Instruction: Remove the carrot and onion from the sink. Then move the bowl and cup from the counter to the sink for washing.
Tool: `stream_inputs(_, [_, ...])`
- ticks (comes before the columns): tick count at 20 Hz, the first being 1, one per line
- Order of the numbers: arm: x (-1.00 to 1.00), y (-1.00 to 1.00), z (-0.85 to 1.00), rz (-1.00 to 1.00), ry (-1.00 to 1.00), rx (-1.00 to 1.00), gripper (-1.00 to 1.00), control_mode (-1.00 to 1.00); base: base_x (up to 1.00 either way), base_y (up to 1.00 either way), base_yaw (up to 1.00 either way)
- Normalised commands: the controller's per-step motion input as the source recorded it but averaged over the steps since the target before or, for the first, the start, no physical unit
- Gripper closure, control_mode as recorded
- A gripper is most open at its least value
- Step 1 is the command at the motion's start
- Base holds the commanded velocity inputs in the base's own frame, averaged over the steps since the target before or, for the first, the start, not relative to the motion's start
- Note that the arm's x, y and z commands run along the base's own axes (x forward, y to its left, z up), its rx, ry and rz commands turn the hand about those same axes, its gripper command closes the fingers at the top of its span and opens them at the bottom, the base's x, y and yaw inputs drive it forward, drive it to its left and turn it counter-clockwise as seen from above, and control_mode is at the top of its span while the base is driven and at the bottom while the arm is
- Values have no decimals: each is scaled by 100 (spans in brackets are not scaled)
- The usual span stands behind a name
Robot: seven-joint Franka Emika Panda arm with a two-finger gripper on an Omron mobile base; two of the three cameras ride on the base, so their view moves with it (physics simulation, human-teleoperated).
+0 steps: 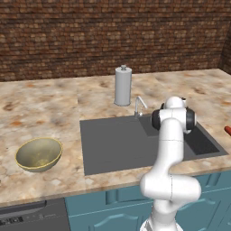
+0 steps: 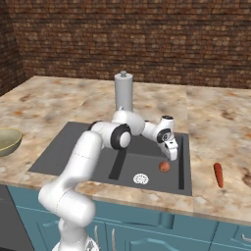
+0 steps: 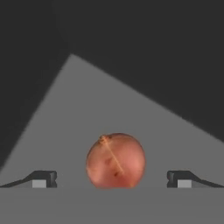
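Down inside the one sink (image 2: 73, 147), one onion (image 3: 115, 160) between the wide-open claw (image 3: 112, 178) fingertips; one carrot (image 2: 218, 175) on the counter (image 2: 215, 127).

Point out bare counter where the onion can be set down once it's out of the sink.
Free: counter right of the sink, behind the carrot; also between bowl and sink. Crowded: the basin, where the open tool hangs over the onion by the drain.

A: Arm, white, dark joints?
B: Rises from the near edge, elbow bent, forearm reaching far and right, wrist angled downward.
A: Gripper (image 2: 172, 156)?
B: Fingers (image 3: 43, 179) spread fully wide, nothing clamped between them.
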Motion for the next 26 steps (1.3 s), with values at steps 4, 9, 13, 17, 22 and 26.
stream_inputs(4, [0, -3, -20, -13, 4, 0, -100, -100, 0, 0, 0])
stream_inputs(9, [0, -1, -21, -13, 3, 2, -100, -100, 0, 0, 0])
stream_inputs(13, [0, -1, -20, -12, 3, 2, -100, -100, 0, 0, 0])
stream_inputs(17, [0, 0, -17, -12, 0, 3, -100, -100, 0, 0, 0])
stream_inputs(22, [0, 0, -16, -11, 0, 3, -100, -100, 0, 0, 0])
stream_inputs(26, [0, 0, -19, -11, 0, 1, -100, -100, 0, 0, 0])
